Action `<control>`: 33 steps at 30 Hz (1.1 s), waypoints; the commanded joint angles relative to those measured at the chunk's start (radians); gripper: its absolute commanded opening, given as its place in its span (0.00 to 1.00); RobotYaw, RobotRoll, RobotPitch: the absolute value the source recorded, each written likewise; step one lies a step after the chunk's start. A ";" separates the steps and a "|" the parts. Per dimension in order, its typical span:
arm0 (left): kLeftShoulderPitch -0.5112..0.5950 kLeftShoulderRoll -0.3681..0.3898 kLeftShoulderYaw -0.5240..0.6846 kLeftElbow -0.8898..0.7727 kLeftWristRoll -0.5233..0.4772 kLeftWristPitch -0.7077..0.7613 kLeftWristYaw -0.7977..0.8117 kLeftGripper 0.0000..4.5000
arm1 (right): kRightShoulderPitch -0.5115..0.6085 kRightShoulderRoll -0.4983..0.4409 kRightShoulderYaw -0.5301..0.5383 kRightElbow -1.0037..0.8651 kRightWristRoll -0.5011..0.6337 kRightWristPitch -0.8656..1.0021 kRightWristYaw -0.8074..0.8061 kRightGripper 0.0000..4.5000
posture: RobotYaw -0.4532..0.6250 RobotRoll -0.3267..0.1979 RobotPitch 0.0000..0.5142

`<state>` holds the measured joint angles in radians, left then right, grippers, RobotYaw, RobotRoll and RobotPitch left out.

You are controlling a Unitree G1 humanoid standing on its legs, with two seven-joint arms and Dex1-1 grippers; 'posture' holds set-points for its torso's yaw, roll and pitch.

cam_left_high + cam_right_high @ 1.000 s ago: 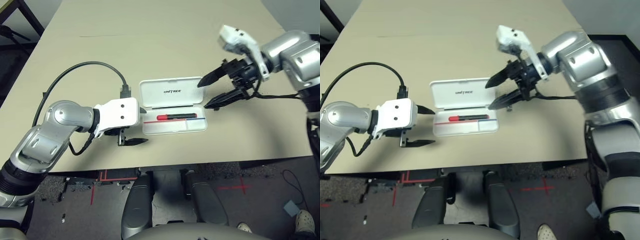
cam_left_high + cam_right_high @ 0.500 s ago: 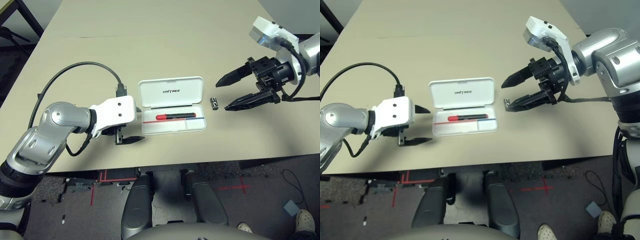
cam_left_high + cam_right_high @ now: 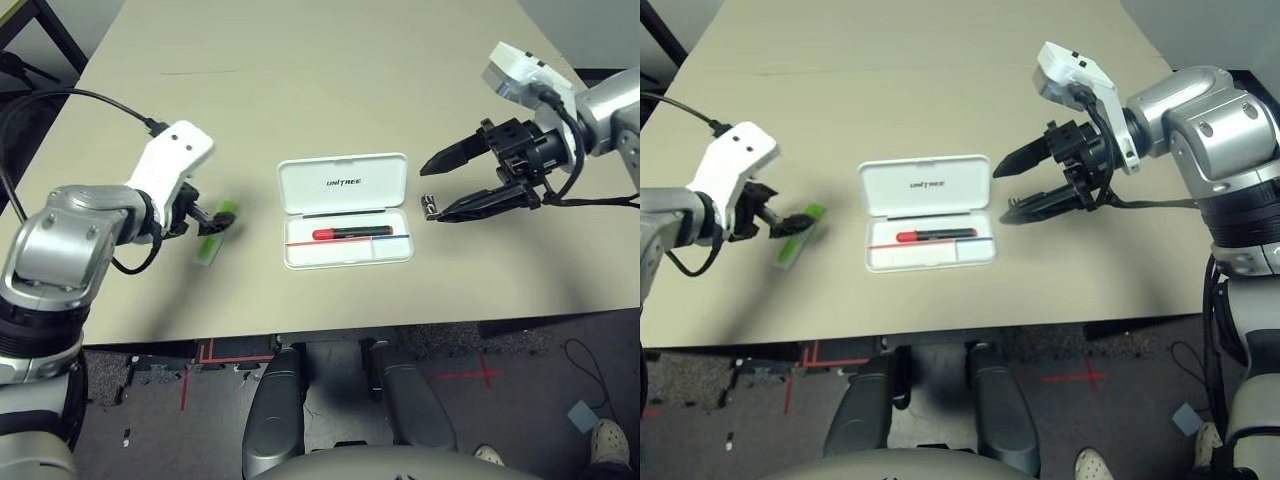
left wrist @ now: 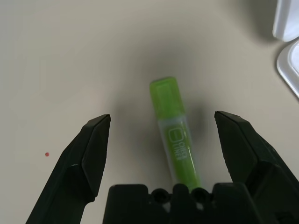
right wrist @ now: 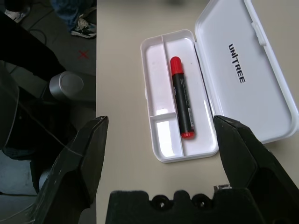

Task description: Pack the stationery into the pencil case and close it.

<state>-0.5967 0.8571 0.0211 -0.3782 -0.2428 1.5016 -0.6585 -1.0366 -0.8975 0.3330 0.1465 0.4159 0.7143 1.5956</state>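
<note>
Left tool [image 4: 161, 126] swung out leftward, now spread wide over green highlighter [image 3: 214, 234] on table [image 3: 300, 90]. Right tool [image 3: 432, 186] released, beside open pencil case [image 3: 345, 210]; red marker [image 3: 352, 233] inside.

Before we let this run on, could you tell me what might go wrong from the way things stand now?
1. The left gripper is open around the green bar, which lies flat on the table; a flat, thin thing may slip from the fingertips.
2. The small black-and-silver piece lies well below the right gripper, whose lower finger could knock it away.
3. The pencil case is open; either arm could push it.
</note>
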 commanded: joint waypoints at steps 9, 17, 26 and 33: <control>0.021 -0.060 0.008 0.079 -0.047 0.078 0.087 1.00 | 0.037 0.004 -0.040 -0.025 -0.020 0.000 -0.003 0.99 | 0.48 0.62 0.46; 0.071 -0.080 -0.014 0.146 -0.058 -0.002 0.107 1.00 | 0.051 -0.006 -0.048 -0.050 -0.030 0.013 -0.008 0.99 | 0.46 0.62 0.46; 0.099 -0.103 -0.032 0.178 -0.055 -0.044 0.133 1.00 | 0.052 -0.014 -0.047 -0.055 -0.039 0.014 -0.007 0.99 | 0.45 0.62 0.46; 0.111 -0.109 -0.041 0.171 -0.055 -0.050 0.142 0.86 | 0.049 -0.008 -0.044 -0.049 -0.049 0.007 -0.010 1.00 | 0.45 0.62 0.46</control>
<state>-0.5207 0.7593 0.0174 -0.2277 -0.2950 1.4381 -0.5365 -0.9933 -0.8980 0.2997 0.1149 0.3744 0.7270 1.5863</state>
